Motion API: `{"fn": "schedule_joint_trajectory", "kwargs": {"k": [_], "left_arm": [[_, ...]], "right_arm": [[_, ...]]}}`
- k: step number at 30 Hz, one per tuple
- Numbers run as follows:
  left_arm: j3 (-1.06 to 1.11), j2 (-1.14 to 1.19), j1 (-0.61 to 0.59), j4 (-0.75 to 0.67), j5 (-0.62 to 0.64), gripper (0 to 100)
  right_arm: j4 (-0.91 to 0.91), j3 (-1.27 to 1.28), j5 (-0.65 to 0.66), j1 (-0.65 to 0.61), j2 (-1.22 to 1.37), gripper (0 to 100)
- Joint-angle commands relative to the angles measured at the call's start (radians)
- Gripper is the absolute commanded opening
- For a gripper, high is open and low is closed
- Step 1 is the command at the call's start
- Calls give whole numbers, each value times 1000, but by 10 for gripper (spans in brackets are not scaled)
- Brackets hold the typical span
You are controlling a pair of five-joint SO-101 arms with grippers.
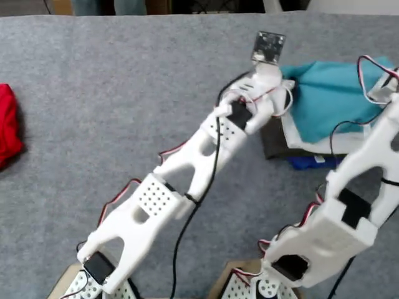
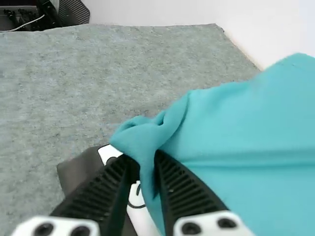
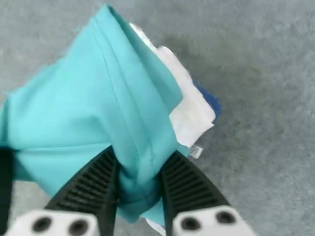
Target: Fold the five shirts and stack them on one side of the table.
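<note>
Pinches the soft, light, limp teal shirt atop the folded stack at the worktop's right side, left gripper clenched on a bunched corner, right gripper clenched on a doubled hem, seemingly the firmest holds against sagging.

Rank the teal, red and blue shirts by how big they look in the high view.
Largest: teal shirt.
Then: red shirt, cut off by the picture's edge.
Smallest: blue shirt, just a sliver showing.
</note>
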Motion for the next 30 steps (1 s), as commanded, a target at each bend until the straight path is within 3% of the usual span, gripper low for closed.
{"fn": "schedule_joint_trajectory", "kwargs": {"k": [1, 3, 9, 11, 16, 22, 25, 30], "left_arm": [[16, -52, 1, -44, 11, 66], [41, -51, 1, -43, 11, 85], [79, -52, -7, 38, 11, 121], [79, -54, -7, 78, 11, 133], [47, -63, -38, 152, 5, 134], [-275, -63, -145, 457, -97, 134], [-403, -55, -197, 649, -175, 134], [-403, -118, -312, 928, -279, 134]], "right_arm": [[-21, -45, 60, 44, 67, 18], [-6, -54, 61, 44, 124, 67], [5, -50, 63, 46, 242, 393], [5, -54, 63, 49, 262, 445], [5, -56, 57, 57, 242, 355], [2, -56, 61, 54, 136, 11], [-2, -53, 55, 55, 113, 71], [0, -48, 61, 78, 113, 106]]}}
